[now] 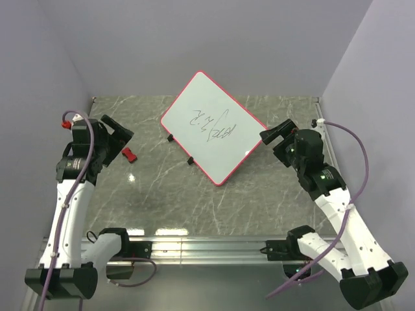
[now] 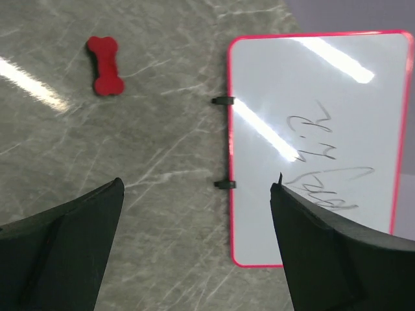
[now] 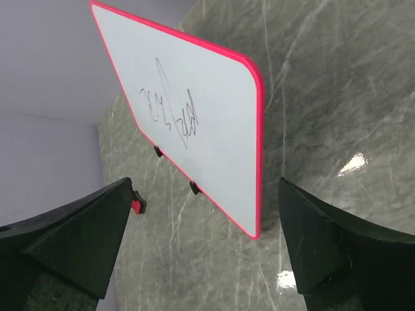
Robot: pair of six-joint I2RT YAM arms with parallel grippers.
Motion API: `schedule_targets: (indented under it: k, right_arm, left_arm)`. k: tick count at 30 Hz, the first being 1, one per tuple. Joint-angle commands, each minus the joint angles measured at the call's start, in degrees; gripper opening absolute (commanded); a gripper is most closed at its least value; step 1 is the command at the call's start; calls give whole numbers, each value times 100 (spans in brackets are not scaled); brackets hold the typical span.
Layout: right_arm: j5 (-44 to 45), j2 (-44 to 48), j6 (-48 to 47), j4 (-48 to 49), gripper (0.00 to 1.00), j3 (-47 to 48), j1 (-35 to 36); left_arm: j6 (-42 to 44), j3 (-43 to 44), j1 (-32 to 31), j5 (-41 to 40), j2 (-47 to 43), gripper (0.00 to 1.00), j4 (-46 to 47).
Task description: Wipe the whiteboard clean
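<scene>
The whiteboard [image 1: 211, 126], white with a thin red rim, lies turned like a diamond at the table's far middle, with black scribbles [image 1: 211, 125] on it. It also shows in the left wrist view [image 2: 318, 142] and the right wrist view [image 3: 194, 116]. A small red-and-black eraser [image 1: 130, 155] lies left of the board and also shows in the left wrist view [image 2: 106, 65]. My left gripper [image 1: 117, 133] is open and empty, just left of the eraser. My right gripper [image 1: 277, 133] is open and empty by the board's right corner.
The grey marble table [image 1: 162, 194] is walled in by lilac panels on the left, back and right. A metal rail [image 1: 194, 246] runs along the near edge between the arm bases. The board's two black feet [image 1: 180, 149] stick out on its lower left edge.
</scene>
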State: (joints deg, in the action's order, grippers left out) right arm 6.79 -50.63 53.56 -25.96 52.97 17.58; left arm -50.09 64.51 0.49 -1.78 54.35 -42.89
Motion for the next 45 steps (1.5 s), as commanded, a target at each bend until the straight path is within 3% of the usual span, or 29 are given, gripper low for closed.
schedule_targets:
  k: [1,6,8,9,10,11,14,18,28,34,36,45]
  right_arm:
    - [411,176,-152,-506,99,520,149]
    - [1192,369,-943,-840,99,741,237]
    - [1474,484,-1162,-999,100,794,245]
    - [1492,528,-1216,-1043,100,794,246]
    - [1475,606,-1269,-1104,100,768,237]
    - [1379,668,-1365,-1122,100,741,237]
    - [1308,879,-1445,-1262,100,601,246]
    - [1071,1169,-1445,-1412,99,364,246]
    - [96,1565,-1269,-1281,98,-533,246]
    - [173,1416,-1295,-1377,96,-516,237]
    - [209,1354,-1313,-1412,95,-481,237]
    - [367,1433,-1146,-1465,93,-744,237]
  left_arm:
    - [122,78,-14,-549,321,99,-376]
    - [114,64,-190,-1288,26,99,-63]
    - [-647,-428,-129,-1883,-274,99,123]
    - [-1069,-979,-67,-1678,-510,99,376]
    - [-734,-1219,264,-1024,-574,95,866]
    - [-626,-1378,380,-365,-540,97,1392]
    - [-556,-1152,285,-419,346,99,1074]
    - [84,-388,144,-1244,1804,99,151]
    - [482,-545,91,-1079,2642,98,1044]
    - [544,-220,100,-1140,3590,95,1161]
    - [596,-88,92,-1149,3925,84,1248]
    - [693,474,144,-1219,4698,80,1380]
